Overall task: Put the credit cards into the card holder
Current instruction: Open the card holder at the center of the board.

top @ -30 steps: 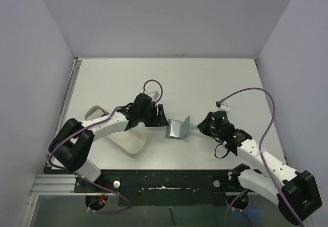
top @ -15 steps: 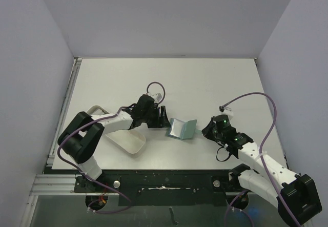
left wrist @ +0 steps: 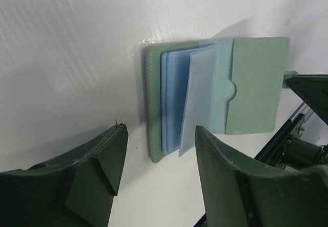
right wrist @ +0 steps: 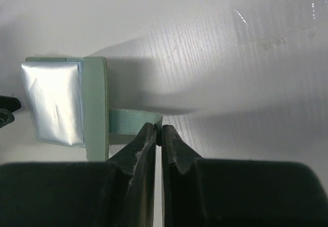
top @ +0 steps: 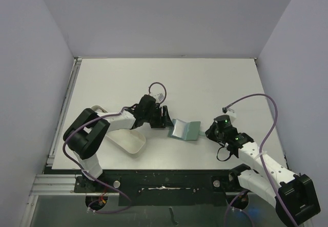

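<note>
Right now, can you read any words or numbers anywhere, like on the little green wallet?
No text can be read anywhere.
The card holder has plain green covers and blank blue sleeves, with no print on them.
The white tray has no marks.
Any marking on the left arm or right arm is too small to tell from above.

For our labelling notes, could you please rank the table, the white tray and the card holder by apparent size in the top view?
Largest to smallest:
1. table
2. white tray, partly covered yet clearly larger than the holder
3. card holder, lying open
</note>
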Available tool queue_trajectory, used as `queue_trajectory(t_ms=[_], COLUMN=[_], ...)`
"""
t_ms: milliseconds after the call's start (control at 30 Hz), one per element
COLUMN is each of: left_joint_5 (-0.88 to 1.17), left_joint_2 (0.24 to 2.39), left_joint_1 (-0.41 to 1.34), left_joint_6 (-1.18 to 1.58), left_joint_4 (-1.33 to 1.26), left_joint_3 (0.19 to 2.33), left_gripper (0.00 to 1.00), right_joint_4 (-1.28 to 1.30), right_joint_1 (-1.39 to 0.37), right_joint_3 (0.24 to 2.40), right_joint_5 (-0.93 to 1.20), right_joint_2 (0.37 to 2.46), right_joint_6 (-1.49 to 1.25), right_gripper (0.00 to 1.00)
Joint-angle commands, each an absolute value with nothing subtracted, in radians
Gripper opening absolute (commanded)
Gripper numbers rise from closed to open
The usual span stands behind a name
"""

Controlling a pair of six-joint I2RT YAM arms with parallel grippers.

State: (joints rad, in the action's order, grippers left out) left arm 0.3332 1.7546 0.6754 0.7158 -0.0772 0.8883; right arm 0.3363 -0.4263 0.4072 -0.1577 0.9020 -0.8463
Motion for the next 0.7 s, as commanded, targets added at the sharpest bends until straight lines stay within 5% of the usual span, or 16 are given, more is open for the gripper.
queue_trajectory(t_ms=[0,300,667], left_joint_5=[0.397,0.525,0.554], left_joint_2=[1.777,1.845,1.827], left_joint_1=[0.683,0.707,0.719], left_joint_6=[0.766,0.942,0.998], left_joint_4=[-0.217,-0.503,-0.617], left_joint_3=[0.899,0.833,0.805], left_gripper=[0.54,0.46,0.15], right_joint_4=[0.333,0.335,0.338], right_joint_1=[-0.415,-0.409,-0.408], right_joint_3=[0.398,0.39,0.391], right_joint_5=[-0.185,-0.179,-0.181], right_joint_2=[0.916,0.908,0.905], right_joint_6=[-0.848,-0.859,-0.859], right_gripper=[0.0,0.0,0.0])
